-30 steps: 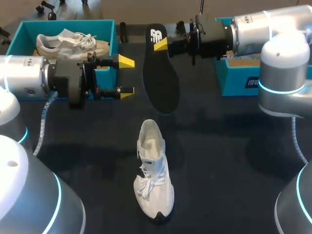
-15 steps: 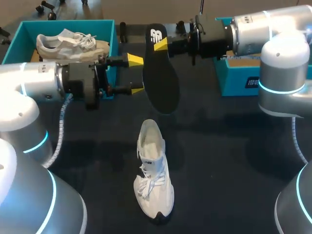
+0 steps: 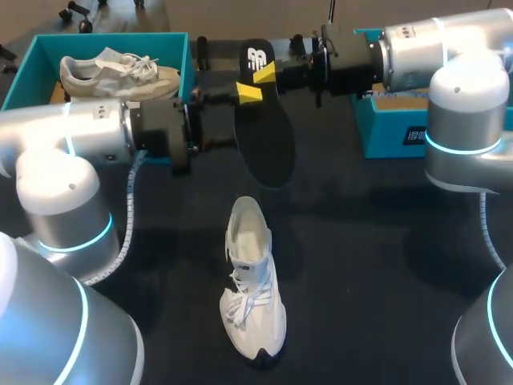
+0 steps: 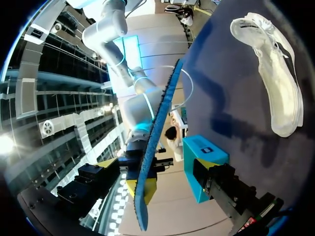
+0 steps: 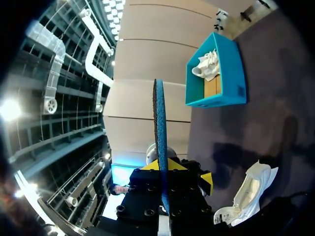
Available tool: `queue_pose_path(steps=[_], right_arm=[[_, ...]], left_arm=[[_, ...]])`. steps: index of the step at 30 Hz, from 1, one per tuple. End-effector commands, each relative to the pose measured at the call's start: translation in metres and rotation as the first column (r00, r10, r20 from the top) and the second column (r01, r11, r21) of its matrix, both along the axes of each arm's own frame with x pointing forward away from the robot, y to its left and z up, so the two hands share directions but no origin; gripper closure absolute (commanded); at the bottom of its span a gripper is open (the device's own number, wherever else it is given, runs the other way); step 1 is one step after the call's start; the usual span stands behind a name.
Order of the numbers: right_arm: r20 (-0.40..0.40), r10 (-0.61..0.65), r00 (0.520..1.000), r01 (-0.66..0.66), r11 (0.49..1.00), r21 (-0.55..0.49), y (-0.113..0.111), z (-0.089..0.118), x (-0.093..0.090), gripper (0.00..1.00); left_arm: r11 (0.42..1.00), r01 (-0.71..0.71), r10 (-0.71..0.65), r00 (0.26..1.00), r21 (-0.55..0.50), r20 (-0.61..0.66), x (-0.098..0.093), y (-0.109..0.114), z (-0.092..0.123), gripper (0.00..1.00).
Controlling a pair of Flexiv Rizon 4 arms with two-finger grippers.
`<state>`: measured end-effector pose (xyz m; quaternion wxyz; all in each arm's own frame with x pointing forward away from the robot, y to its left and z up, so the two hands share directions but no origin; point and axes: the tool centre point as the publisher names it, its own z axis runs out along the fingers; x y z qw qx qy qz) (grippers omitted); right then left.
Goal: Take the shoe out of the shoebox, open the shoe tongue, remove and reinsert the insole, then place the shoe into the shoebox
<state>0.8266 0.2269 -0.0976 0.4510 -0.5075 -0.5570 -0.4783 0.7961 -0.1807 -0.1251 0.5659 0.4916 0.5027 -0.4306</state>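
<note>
Two shoes [image 3: 255,289] [image 3: 112,72], one insole [image 3: 264,140] — two boxes [image 3: 96,37] [image 3: 393,135]

Left arm [image 3: 72,144]: silver-grey tubular links, rounded joint caps, thin cyan light rings at the joints. Black wrist block, and a ribbed grey cable [image 3: 128,216] trails off it.

Right arm [image 3: 449,64]: same silver shells, a cyan ring under the domed elbow, black wrist housing.

Left tool [image 3: 248,119] and right tool [image 3: 264,74]: black bodies, slim black fingers, bright yellow wedge tips.

Large grey shoulder domes [image 3: 48,337] at the near corners, also cyan-ringed.

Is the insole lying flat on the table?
No, the insole hangs in the air, clamped at one end by the right gripper, beyond the white shoe.
</note>
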Motion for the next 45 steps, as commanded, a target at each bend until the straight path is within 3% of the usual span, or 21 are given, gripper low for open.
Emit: queue_pose_path(steps=[1,4,9,16,21,38,45], right_arm=[[-0.001,-0.001,1.000,0.001,1.000,-0.005,0.001,0.001,-0.001,1.00],[-0.001,-0.001,1.000,0.001,1.000,-0.005,0.001,0.001,-0.001,1.00],[-0.001,-0.001,1.000,0.001,1.000,-0.005,0.001,0.001,-0.001,1.00],[-0.001,-0.001,1.000,0.001,1.000,-0.005,0.001,0.001,-0.001,1.00],[-0.001,-0.001,1.000,0.001,1.000,-0.005,0.001,0.001,-0.001,1.00],[-0.001,-0.001,1.000,0.001,1.000,-0.005,0.001,0.001,-0.001,1.00],[-0.001,-0.001,1.000,0.001,1.000,-0.005,0.001,0.001,-0.001,1.00]], left_arm=[[1.000,-0.007,0.007,1.000,-0.006,0.002,0.000,-0.003,0.003,0.00],[1.000,-0.009,0.009,1.000,-0.005,0.001,0.000,-0.002,0.004,0.04],[1.000,-0.006,0.006,1.000,-0.007,-0.001,-0.001,0.000,0.008,0.29],[1.000,0.004,-0.004,1.000,-0.003,0.013,-0.003,0.003,0.009,0.29],[1.000,0.011,-0.011,1.000,0.000,0.016,-0.002,0.004,0.009,0.52],[0.999,0.042,-0.042,0.999,-0.001,0.031,-0.002,-0.007,0.010,0.62],[0.999,0.042,-0.042,0.998,0.000,0.036,-0.003,-0.012,0.010,0.80]])
